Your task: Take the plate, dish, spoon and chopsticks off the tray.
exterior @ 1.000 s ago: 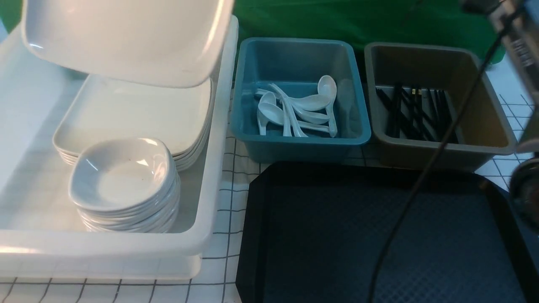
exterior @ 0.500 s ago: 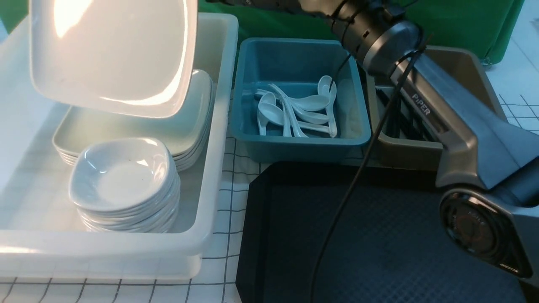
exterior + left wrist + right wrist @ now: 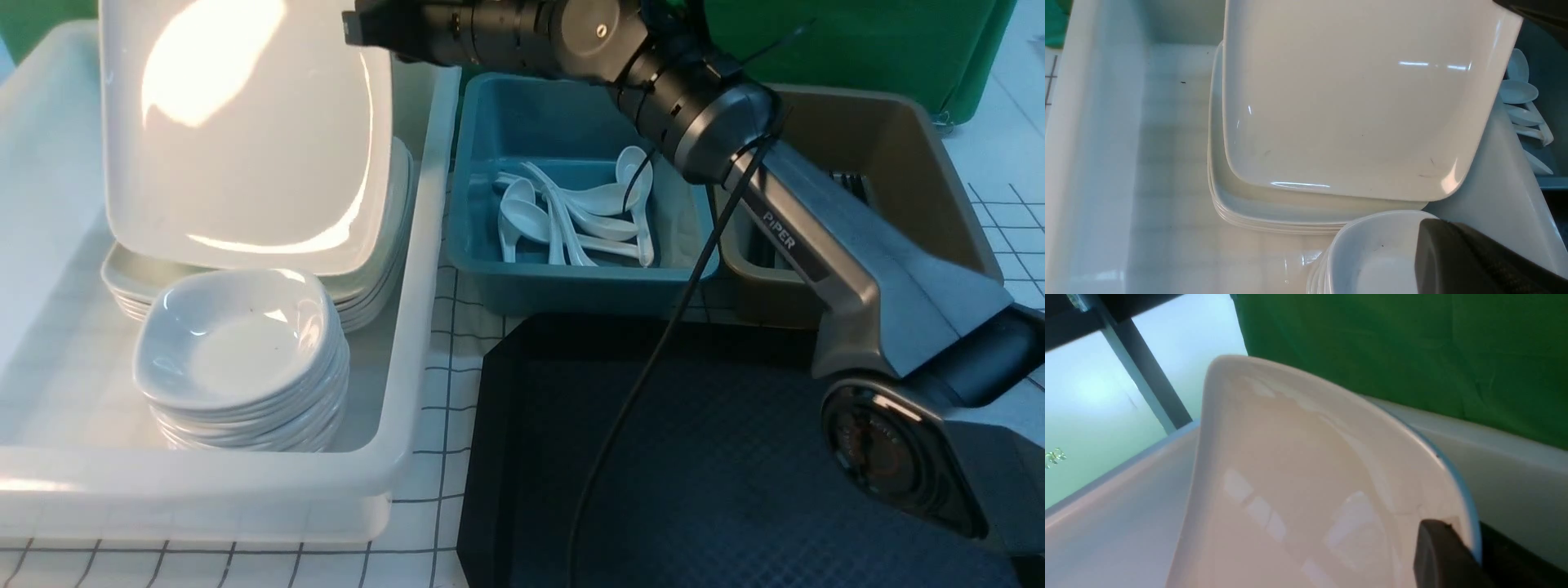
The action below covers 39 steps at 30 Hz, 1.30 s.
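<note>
Right gripper (image 3: 1457, 547), clamped on the rim of the large glossy white square plate (image 3: 245, 139), holds it steeply tilted over the stacked white plates (image 3: 371, 273) inside the translucent white plastic bin (image 3: 424, 245). Left gripper (image 3: 1457, 257) is closed, holding nothing.

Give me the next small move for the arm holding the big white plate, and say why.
Probably tip the plate down flat onto the stack of plates in the white bin. The right gripper has its jaws closed on the plate's rim, and the plate hangs steeply tilted, its lower edge over that stack. Releasing now would likely let it drop.
</note>
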Tool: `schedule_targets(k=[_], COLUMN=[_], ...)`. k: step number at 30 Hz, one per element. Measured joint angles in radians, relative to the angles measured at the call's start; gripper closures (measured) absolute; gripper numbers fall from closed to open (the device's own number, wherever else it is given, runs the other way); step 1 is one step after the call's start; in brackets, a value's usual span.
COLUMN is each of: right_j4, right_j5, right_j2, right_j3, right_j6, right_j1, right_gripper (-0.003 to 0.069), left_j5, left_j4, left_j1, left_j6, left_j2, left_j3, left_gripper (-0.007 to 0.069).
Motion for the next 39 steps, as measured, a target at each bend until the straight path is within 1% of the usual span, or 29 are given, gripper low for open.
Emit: schedule_targets(k=[4,6,7,8,9,10,12,23,27,31,36,37,38,39], right_j4=[-0.006,-0.006,-0.007,-0.009,-0.009,-0.009,-0.009,-0.024,-0.028,-0.033,-0.112,-0.126,-0.166,-0.199], right_j5=[0.001,-0.018,-0.021,-0.027,-0.027,-0.026,-0.026,-0.027,-0.005,0.091,0.39,0.416,0.511,0.578], right_j2=[0.001,0.0,0.0,0.0,0.0,0.0,0.0,-0.001,-0.001,-0.017,-0.127,-0.139,-0.191,-0.23], right_j3=[0.0,-0.002,-0.002,-0.002,-0.002,-0.002,-0.002,-0.009,-0.009,-0.009,-0.009,-0.009,-0.009,-0.009], right_j6=[0.001,0.003,0.003,0.003,0.003,0.003,0.003,0.005,0.006,0.006,0.014,0.015,0.022,0.031], right_j1=[0.0,0.0,0.0,0.0,0.0,0.0,0.0,-0.003,-0.003,-0.008,-0.032,-0.035,-0.046,-0.055], right_gripper=[0.0582,0.0521,0.0509,0.0452,0.0422,0.0398,0.0373,0.0374,0.0374,0.0403,0.0581,0.0595,0.0631,0.0643], left_j5=[0.0,0.0,0.0,0.0,0.0,0.0,0.0,0.0,0.0,0.0,0.011,0.014,0.025,0.027], left_j4=[0.0,-0.001,-0.001,-0.001,-0.001,-0.001,-0.003,-0.003,-0.003,-0.003,-0.004,-0.004,-0.006,-0.006], left_j1=[0.0,0.0,0.0,0.0,0.0,0.0,0.0,0.0,0.0,0.0,0.0,0.0,-0.001,-0.009], left_j6=[0.0,0.0,0.0,0.0,0.0,0.0,0.0,0.0,0.0,0.0,-0.007,-0.008,-0.01,-0.011], left_j2=[0.0,0.0,0.0,0.0,0.0,0.0,0.0,0.0,0.0,0.0,0.03,0.036,0.056,0.072], left_j3=[0.0,0.0,0.0,0.0,0.0,0.0,0.0,0.0,0.001,0.001,0.001,0.001,0.001,0.001], left_gripper=[0.0627,0.0627,0.0627,0.0627,0.0627,0.0627,0.0627,0.0627,0.0627,0.0627,0.0627,0.0627,0.0627,0.0627])
